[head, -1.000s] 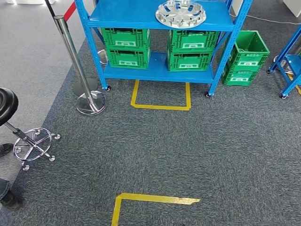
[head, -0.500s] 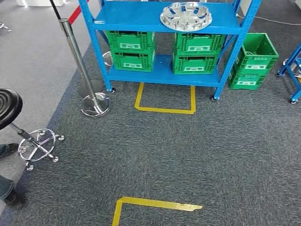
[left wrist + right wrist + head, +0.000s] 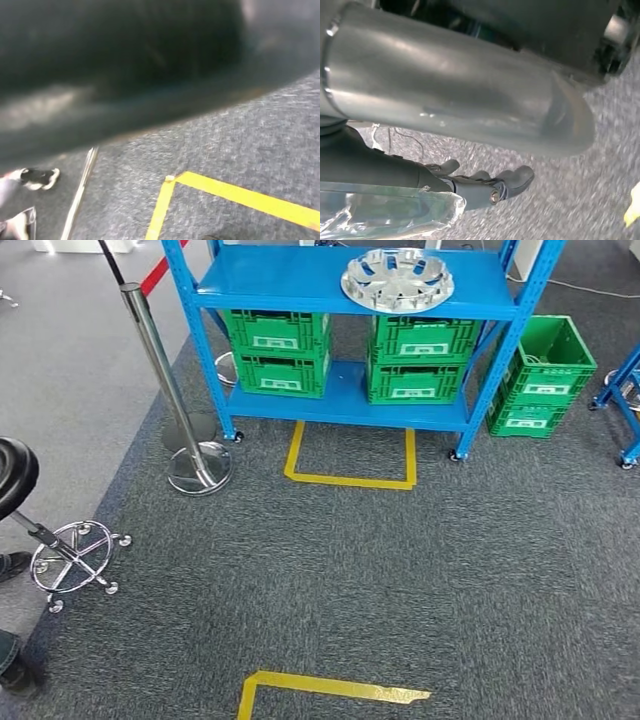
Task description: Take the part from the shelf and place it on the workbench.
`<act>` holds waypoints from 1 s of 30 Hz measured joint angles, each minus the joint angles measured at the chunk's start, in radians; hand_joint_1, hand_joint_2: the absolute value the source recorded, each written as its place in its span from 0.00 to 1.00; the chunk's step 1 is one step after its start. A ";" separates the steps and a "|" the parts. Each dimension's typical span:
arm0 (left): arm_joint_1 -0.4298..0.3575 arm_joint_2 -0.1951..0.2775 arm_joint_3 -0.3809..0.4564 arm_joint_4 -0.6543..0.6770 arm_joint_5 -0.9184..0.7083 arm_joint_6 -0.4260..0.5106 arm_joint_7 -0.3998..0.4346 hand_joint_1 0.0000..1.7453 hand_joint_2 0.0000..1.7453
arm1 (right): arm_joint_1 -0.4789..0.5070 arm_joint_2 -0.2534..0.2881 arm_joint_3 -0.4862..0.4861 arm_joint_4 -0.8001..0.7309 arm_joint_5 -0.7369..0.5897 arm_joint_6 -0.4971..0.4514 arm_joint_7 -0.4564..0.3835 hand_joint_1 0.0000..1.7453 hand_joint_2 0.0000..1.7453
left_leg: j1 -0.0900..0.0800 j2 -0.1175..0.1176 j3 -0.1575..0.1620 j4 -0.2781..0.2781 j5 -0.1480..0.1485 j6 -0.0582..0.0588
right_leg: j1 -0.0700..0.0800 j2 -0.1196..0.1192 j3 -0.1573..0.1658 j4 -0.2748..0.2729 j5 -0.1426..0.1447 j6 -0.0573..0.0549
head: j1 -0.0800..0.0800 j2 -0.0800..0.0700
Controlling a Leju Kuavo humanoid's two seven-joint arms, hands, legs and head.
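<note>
- The part (image 3: 397,279), a silver wheel-cover disc, lies flat on the top board of the blue shelf (image 3: 287,278), toward its right end, untouched.
- Step in hand, as I judge it: walking up; best to stop squarely at the yellow floor box (image 3: 351,454) so both arms reach evenly.
- Right hand (image 3: 486,185) hangs over carpet, fingers loosely extended, holding nothing; the left hand's state I cannot tell.
- 4 green crates (image 3: 278,348) sit stacked on the lower board, contents hidden; a 5th pair (image 3: 540,375) stands beside the shelf, its open top too dim to read.

The part (image 3: 397,279) I'm after is a round silver wheel-cover disc with cut-out slots, lying flat on the right half of the blue shelf's (image 3: 287,285) top board, far ahead.
</note>
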 joint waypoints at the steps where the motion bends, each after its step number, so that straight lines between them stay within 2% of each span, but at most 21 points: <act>1: 0.001 -0.001 0.000 0.000 0.000 0.000 0.000 0.00 0.00 | 0.000 0.000 0.000 0.000 0.000 0.000 0.000 0.00 0.00 | 0.002 -0.001 0.008 -0.008 -0.004 0.001 | -0.001 -0.002 0.005 -0.001 -0.001 0.006 | 0.000 0.000; 2: 0.003 -0.001 0.000 0.000 0.000 0.001 0.000 0.00 0.00 | -0.001 0.000 0.000 0.000 0.000 0.000 0.000 0.00 0.00 | 0.005 -0.003 0.017 -0.015 -0.005 0.004 | -0.001 -0.002 0.008 0.010 -0.005 0.011 | 0.001 0.000; 3: 0.004 -0.002 0.000 0.000 0.000 0.002 0.000 0.00 0.00 | -0.003 0.000 0.000 0.000 -0.001 -0.001 0.000 0.00 0.00 | 0.007 -0.004 0.028 -0.019 -0.008 0.008 | -0.001 -0.001 -0.006 0.037 -0.015 0.015 | 0.004 0.000; 4: 0.004 -0.003 0.000 0.000 0.000 0.002 0.000 0.00 0.00 | -0.004 0.000 0.000 0.000 -0.002 -0.002 0.002 0.00 0.00 | 0.009 -0.004 0.037 -0.021 -0.012 0.011 | -0.001 0.001 -0.035 0.086 -0.033 0.017 | 0.007 0.000; 6: 0.002 -0.005 0.000 0.000 0.000 0.004 0.001 0.00 0.00 | -0.005 -0.001 0.000 0.000 -0.005 -0.003 0.006 0.00 0.00 | 0.007 -0.004 0.048 -0.022 -0.024 0.015 | -0.001 0.003 -0.122 0.216 -0.078 0.022 | 0.011 0.000; 7: 0.002 -0.006 0.000 0.000 0.000 0.005 0.001 0.00 0.00 | -0.004 -0.001 0.000 0.000 -0.007 -0.003 0.009 0.00 0.00 | 0.005 -0.005 0.055 -0.022 -0.032 0.016 | 0.000 0.003 -0.161 0.261 -0.094 0.023 | 0.012 0.000; 8: 0.003 -0.006 0.000 0.000 0.001 0.006 0.001 0.00 0.00 | -0.001 -0.001 -0.001 0.000 -0.009 -0.005 0.011 0.00 0.00 | 0.003 -0.006 0.066 -0.022 -0.040 0.016 | 0.001 0.003 -0.187 0.275 -0.093 0.023 | 0.012 0.000; 9: 0.005 -0.007 0.000 0.000 0.002 0.007 0.001 0.00 0.00 | 0.002 -0.001 -0.002 0.000 -0.012 -0.006 0.013 0.00 0.00 | 0.001 -0.007 0.079 -0.022 -0.050 0.016 | 0.002 0.003 -0.195 0.253 -0.070 0.020 | 0.012 0.000; 11: 0.007 -0.008 0.000 0.000 0.004 0.009 0.001 0.00 0.00 | 0.006 -0.002 -0.006 0.000 -0.016 -0.010 0.014 0.00 0.00 | -0.002 -0.009 0.108 -0.022 -0.071 0.015 | 0.007 0.004 -0.176 0.138 0.030 0.006 | 0.012 0.000; 13: 0.004 -0.010 0.000 0.000 0.006 0.010 0.001 0.00 0.00 | 0.006 -0.004 -0.011 0.001 -0.018 -0.013 0.014 0.00 0.00 | -0.004 -0.011 0.123 -0.021 -0.090 0.008 | 0.013 0.005 -0.156 0.053 0.085 -0.008 | 0.011 0.000; 16: 0.002 -0.013 0.000 0.001 0.009 0.011 0.001 0.00 0.00 | 0.007 -0.005 -0.016 0.002 -0.020 -0.014 0.014 0.00 0.00 | -0.005 -0.011 0.133 -0.013 -0.100 -0.010 | 0.015 0.005 -0.137 0.032 0.095 -0.026 | 0.008 0.000; 18: 0.002 -0.013 0.000 0.001 0.010 0.012 0.001 0.00 0.00 | 0.008 -0.005 -0.019 0.002 -0.022 -0.015 0.013 0.00 0.00 | -0.004 -0.010 0.118 0.032 -0.103 -0.020 | 0.010 0.004 -0.119 0.020 0.096 -0.037 | 0.006 0.000; 20: -0.001 -0.013 0.000 0.001 0.010 0.013 0.001 0.00 0.00 | 0.005 -0.005 -0.023 0.002 -0.026 -0.015 0.009 0.00 0.00 | 0.002 -0.008 0.053 0.144 -0.143 -0.033 | 0.006 0.003 -0.101 0.013 0.086 -0.044 | 0.004 0.000; 22: -0.001 -0.012 0.000 0.001 0.010 0.013 0.001 0.00 0.00 | 0.004 -0.005 -0.026 0.002 -0.031 -0.014 0.006 0.00 0.00 | 0.010 -0.008 -0.023 0.249 -0.193 -0.045 | 0.004 0.003 -0.087 0.012 0.072 -0.045 | 0.003 0.000; 23: 0.000 -0.011 0.000 0.001 0.010 0.013 0.001 0.00 0.00 | 0.005 -0.005 -0.027 0.002 -0.033 -0.014 0.006 0.00 0.00 | 0.014 -0.008 -0.046 0.265 -0.194 -0.049 | 0.004 0.004 -0.077 0.012 0.064 -0.044 | 0.003 0.000; 24: 0.002 -0.011 0.000 0.001 0.010 0.013 0.001 0.00 0.00 | 0.006 -0.005 -0.029 0.002 -0.034 -0.014 0.005 0.00 0.00 | 0.018 -0.007 -0.055 0.250 -0.172 -0.052 | 0.003 0.005 -0.066 0.012 0.056 -0.042 | 0.003 0.000; 26: 0.005 -0.010 0.000 0.001 0.010 0.013 0.001 0.00 0.00 | 0.008 -0.005 -0.031 0.002 -0.035 -0.014 0.005 0.00 0.00 | 0.022 -0.005 -0.039 0.144 -0.070 -0.054 | 0.001 0.005 -0.044 0.011 0.037 -0.035 | 0.003 0.000; 27: 0.005 -0.010 0.000 0.001 0.010 0.013 0.001 0.00 0.00 | 0.007 -0.005 -0.032 0.002 -0.035 -0.014 0.004 0.00 0.00 | 0.021 -0.002 -0.027 0.089 -0.033 -0.052 | 0.000 0.005 -0.032 0.012 0.027 -0.029 | 0.003 0.000; 28: 0.005 -0.009 0.000 0.001 0.010 0.013 0.001 0.00 0.00 | 0.006 -0.005 -0.034 0.002 -0.035 -0.014 0.004 0.00 0.00 | 0.019 0.001 -0.018 0.047 -0.010 -0.047 | 0.001 0.005 -0.027 0.012 0.018 -0.022 | 0.001 0.000; 29: 0.005 -0.009 0.000 0.001 0.010 0.014 0.001 0.00 0.00 | 0.005 -0.005 -0.036 0.002 -0.036 -0.014 0.003 0.00 0.00 | 0.017 0.003 -0.015 0.024 -0.003 -0.040 | 0.002 0.004 -0.024 0.011 0.012 -0.015 | 0.000 0.000; 30: 0.005 -0.009 0.000 0.002 0.010 0.014 0.001 0.00 0.00 | 0.004 -0.005 -0.038 0.002 -0.037 -0.013 0.002 0.00 0.00 | 0.014 0.004 -0.013 0.017 -0.012 -0.031 | 0.003 0.004 -0.016 0.013 0.010 -0.006 | -0.003 0.000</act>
